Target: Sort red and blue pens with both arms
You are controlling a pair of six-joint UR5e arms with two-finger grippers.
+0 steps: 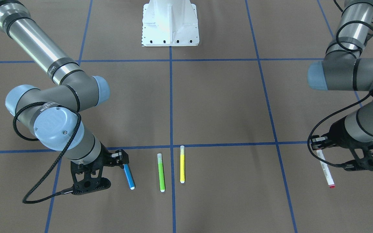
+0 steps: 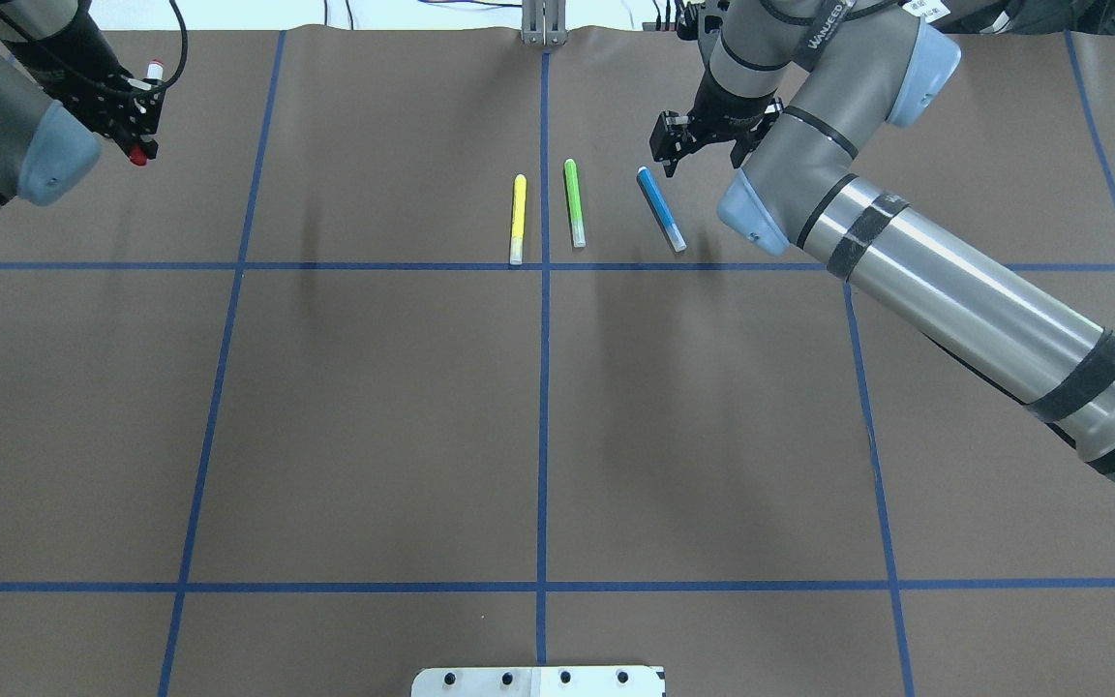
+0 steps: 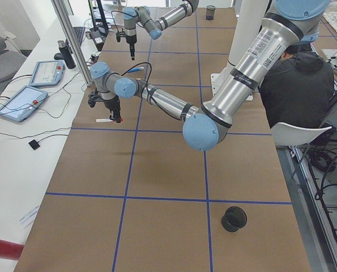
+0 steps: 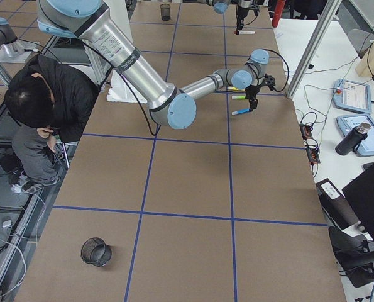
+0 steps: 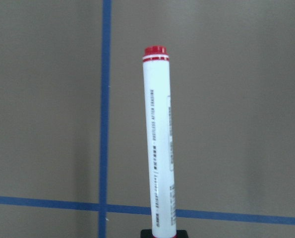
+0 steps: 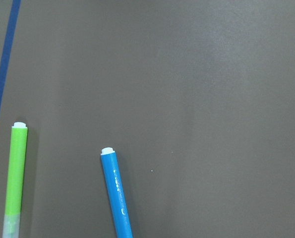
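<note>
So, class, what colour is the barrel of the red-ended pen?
White, with fine dark print along it. The red-ended pen shows best in the left wrist view.

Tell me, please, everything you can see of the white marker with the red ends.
The white marker has a plastic-looking barrel with a line of black print, a red tip at its free end and a red cap at the other. The left gripper is shut on it near the cap, so it points away from the robot, roughly level, well above the table. It does not touch the table.
</note>
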